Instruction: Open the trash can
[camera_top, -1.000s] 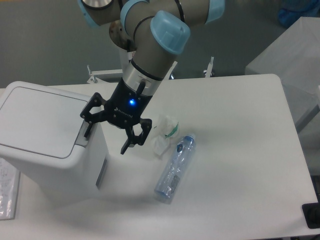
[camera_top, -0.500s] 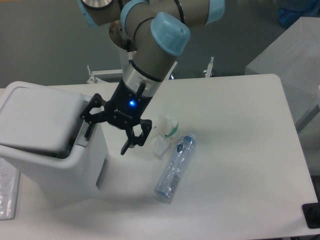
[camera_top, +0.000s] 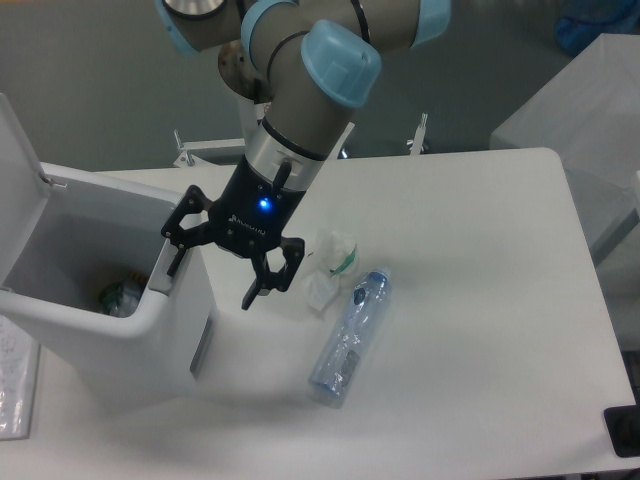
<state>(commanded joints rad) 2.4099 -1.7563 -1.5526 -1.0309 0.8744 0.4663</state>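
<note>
1. The trash can (camera_top: 120, 330) stands at the left end of the table (camera_top: 480, 300), with the middle of its right rim under the hand's left finger. Its lid (camera_top: 20, 190) is swung up on the far-left side, away from the hand, and stands almost upright.
2. The bin's mouth is fully exposed; some rubbish, greenish and pale, shows at the bottom of the cavity, left of the hand and below it. Judged from this, the opening itself looks done.
3. The hand hangs over the can's right rim where the grey push-button tab (camera_top: 165, 275) sits. One finger (camera_top: 178, 250) reaches down to that tab and seems to touch it; the other finger hangs just past the can's right side. Its fingers are spread apart and grip nothing.
4. What seems left is only to lift the hand away from the tab and check that the lid stays up on its own.
5. To the right of the hand and close to it, crumpled tissue (camera_top: 330, 265) lies on the table, and just beyond that a clear plastic bottle (camera_top: 348, 338) lies on its side, both apart from the can.
</note>
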